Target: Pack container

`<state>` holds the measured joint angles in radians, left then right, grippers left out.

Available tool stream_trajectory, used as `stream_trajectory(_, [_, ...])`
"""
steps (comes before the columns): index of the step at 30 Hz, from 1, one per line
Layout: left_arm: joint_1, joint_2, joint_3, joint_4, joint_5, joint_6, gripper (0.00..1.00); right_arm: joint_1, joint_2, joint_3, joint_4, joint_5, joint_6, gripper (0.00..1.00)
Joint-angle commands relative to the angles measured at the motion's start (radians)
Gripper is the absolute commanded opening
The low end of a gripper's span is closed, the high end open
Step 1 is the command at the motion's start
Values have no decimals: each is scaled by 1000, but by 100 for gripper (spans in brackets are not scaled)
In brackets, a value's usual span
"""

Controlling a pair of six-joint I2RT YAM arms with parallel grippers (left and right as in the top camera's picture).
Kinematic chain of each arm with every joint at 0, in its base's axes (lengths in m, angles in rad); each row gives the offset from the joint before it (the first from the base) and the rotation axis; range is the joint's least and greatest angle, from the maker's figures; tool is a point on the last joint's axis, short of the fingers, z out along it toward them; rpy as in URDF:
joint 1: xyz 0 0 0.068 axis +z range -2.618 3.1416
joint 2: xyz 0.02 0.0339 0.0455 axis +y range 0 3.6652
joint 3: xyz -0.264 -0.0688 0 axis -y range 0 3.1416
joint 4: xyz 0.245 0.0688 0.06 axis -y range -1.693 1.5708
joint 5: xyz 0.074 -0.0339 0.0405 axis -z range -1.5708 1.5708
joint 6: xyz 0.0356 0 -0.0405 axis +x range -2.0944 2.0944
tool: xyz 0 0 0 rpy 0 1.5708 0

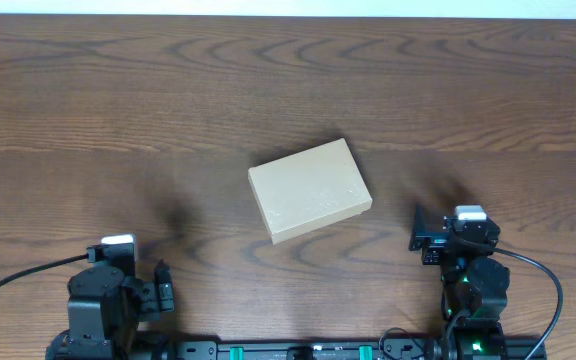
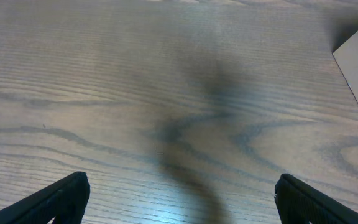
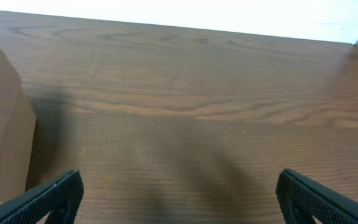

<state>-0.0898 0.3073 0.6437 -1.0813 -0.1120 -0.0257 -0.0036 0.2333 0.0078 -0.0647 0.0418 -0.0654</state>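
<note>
Two tools sit at the near edge of the desk (image 1: 118,100), both spread wide and holding nothing. On the left, the left tool (image 2: 180,198) shows its fingers far apart at the bottom corners of its wrist view, with bare wood between them. Only a corner of the container (image 1: 310,190) cuts in at that view's right edge.

The container lies at the middle of the desk, turned at a slant, its lid apparently shut, between the two arms and nearer the right one. It looks like light, stiff cardboard, likely to slide on the smooth wood and to dent under a hard squeeze. A hold across its short sides seems best. Which edge is hinged cannot be told, nor what is inside, and nothing to pack is in view.

On the right, the right tool (image 3: 179,196) also gapes empty, and the container's side is cut off at the left of its view.
</note>
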Motion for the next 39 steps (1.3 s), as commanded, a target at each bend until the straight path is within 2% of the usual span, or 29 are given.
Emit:
stream_trajectory(1, [-4, -1, -3, -3, -11, -4, 96, -6, -6, -2, -3, 13, 16, 99])
stream_trajectory(22, [-4, -1, -3, 6, -11, -3, 95, -6, -6, -2, -3, 13, 16, 99])
stream_trajectory(26, [-4, -2, -24, 257, -45, 2, 95, -6, -6, -2, -3, 13, 16, 99])
stream_trajectory(29, [5, -2, -62, 521, -57, 4, 95, -6, -6, -2, -3, 13, 16, 99])
stream_trajectory(35, [13, -2, -257, 1051, -116, 4, 95, -6, -6, -2, -3, 13, 16, 99])
stream_trajectory(39, [13, -2, -392, 1282, -163, 4, 95, -6, -6, -2, -3, 13, 16, 99])
